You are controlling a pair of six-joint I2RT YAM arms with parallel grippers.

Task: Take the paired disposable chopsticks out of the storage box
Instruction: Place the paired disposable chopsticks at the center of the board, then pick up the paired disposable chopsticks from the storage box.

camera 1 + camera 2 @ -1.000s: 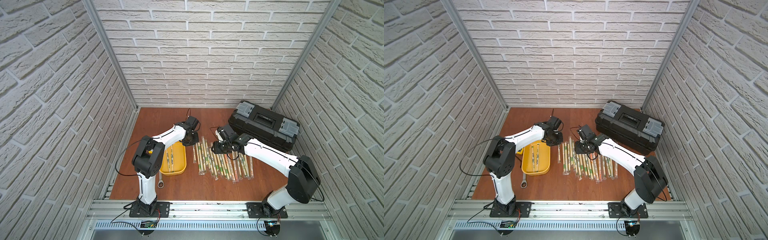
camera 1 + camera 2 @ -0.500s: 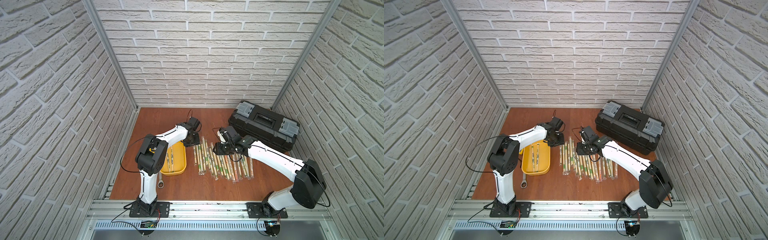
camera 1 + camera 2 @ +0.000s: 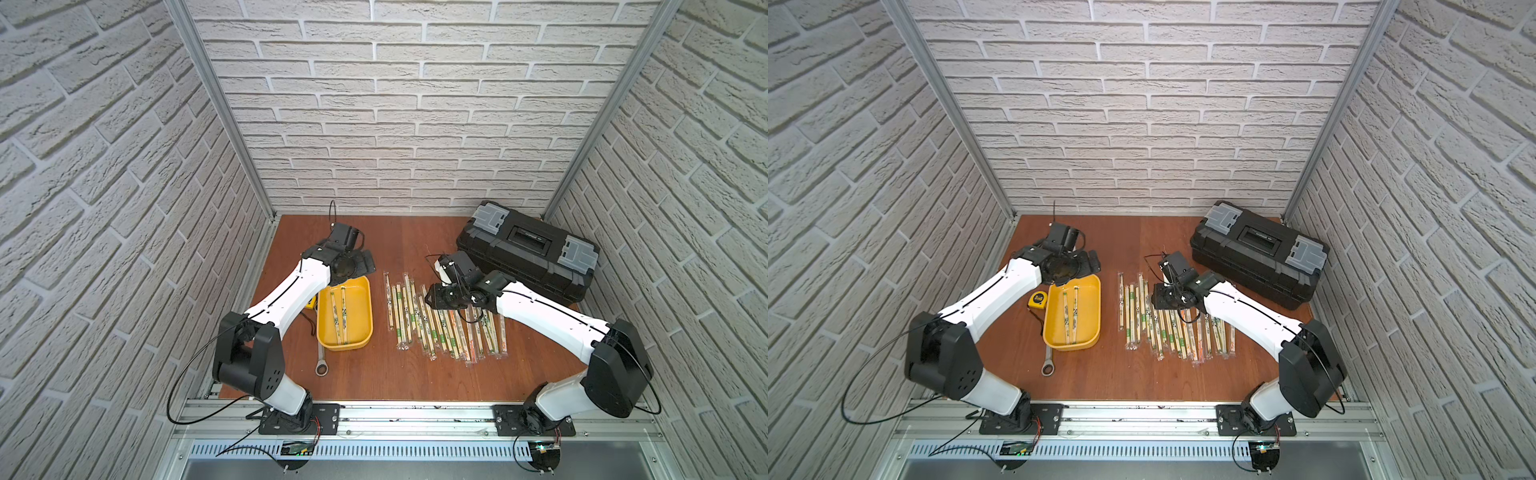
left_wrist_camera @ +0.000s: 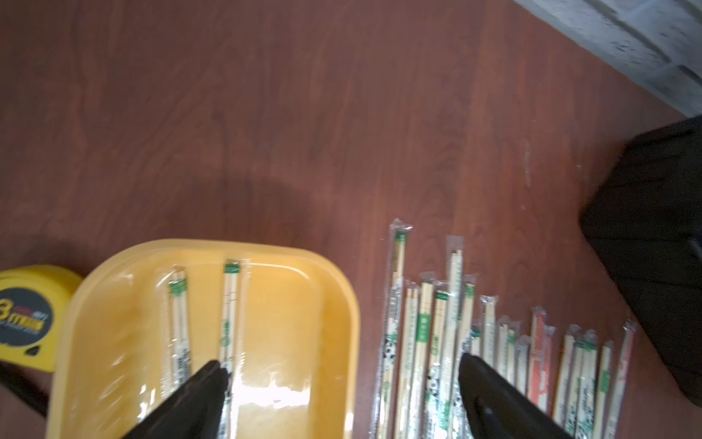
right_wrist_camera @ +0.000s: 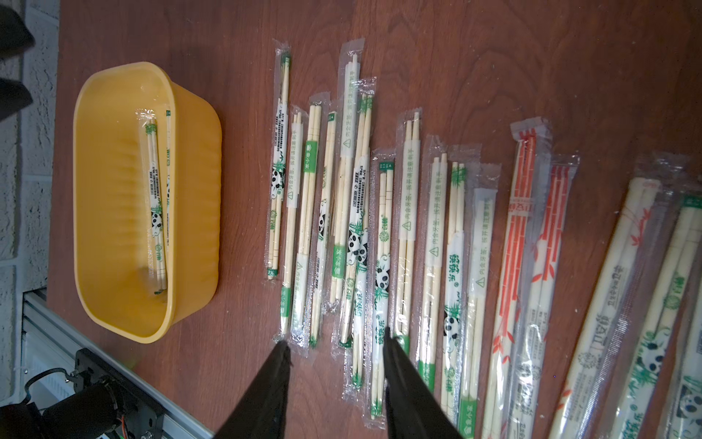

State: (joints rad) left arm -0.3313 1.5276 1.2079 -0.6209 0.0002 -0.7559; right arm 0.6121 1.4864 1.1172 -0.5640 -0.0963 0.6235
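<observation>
Two paired disposable chopsticks (image 3: 337, 309) lie in the storage box (image 3: 358, 322), and my left gripper (image 4: 342, 361) hangs wide apart and empty astride one long wall, so I fear descending here clips the rim or the table row (image 3: 415, 322), while my right gripper (image 5: 335, 338) waits part-open, empty.

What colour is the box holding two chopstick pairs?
The storage box is yellow, best seen in the right wrist view.

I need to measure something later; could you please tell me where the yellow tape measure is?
In a top view, the tape measure lies just left of the far end of the storage box, beside the left arm.
</observation>
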